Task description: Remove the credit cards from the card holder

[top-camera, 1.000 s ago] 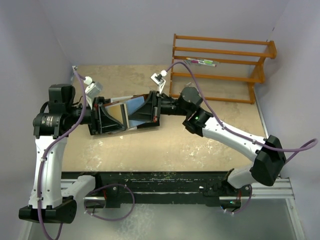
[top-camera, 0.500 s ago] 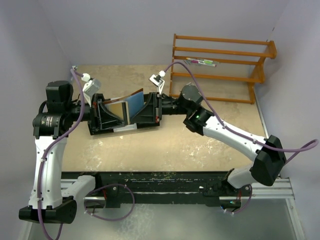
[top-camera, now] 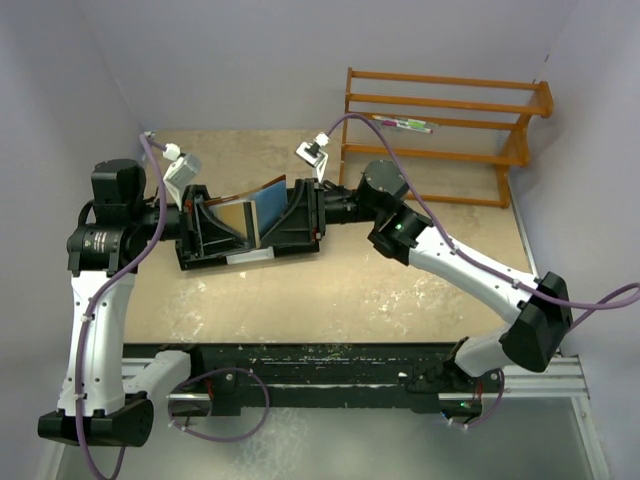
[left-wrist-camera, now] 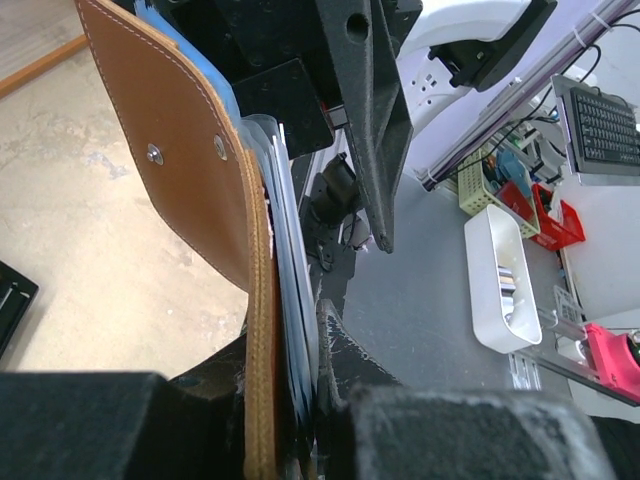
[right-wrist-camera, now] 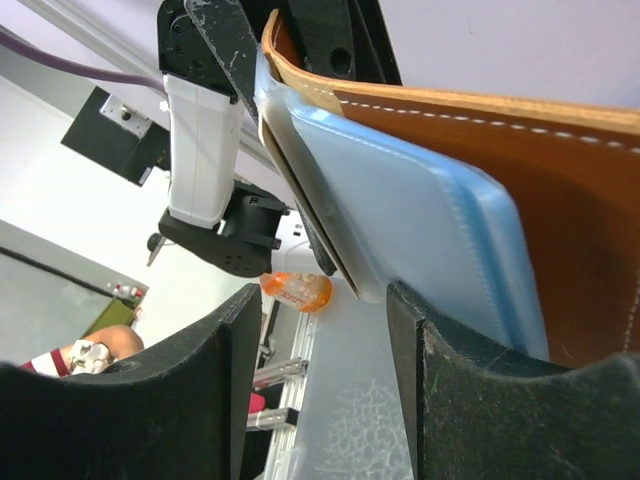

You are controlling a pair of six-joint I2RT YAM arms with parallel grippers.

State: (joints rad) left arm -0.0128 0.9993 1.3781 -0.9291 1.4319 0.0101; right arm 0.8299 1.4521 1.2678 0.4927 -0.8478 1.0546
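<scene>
The card holder (top-camera: 232, 201) is stiff brown leather with pale stitching along its rim and two small metal studs. It is held open on edge over the speckled tan table (top-camera: 340, 290), mid-left. Thin, flat credit cards (left-wrist-camera: 287, 260) sit stacked edge-on against its inner face (light blue and whitish layers; I can't count them). My left gripper (left-wrist-camera: 285, 395) is clenched on the holder's lower edge, with the cards pinched in too. The right gripper (right-wrist-camera: 320, 330) faces it from the other side, jaws released and standing apart, with the holder's free end at the gap between them. An orange wooden rack (top-camera: 440, 130) stands at the back right, well apart from both grippers.
</scene>
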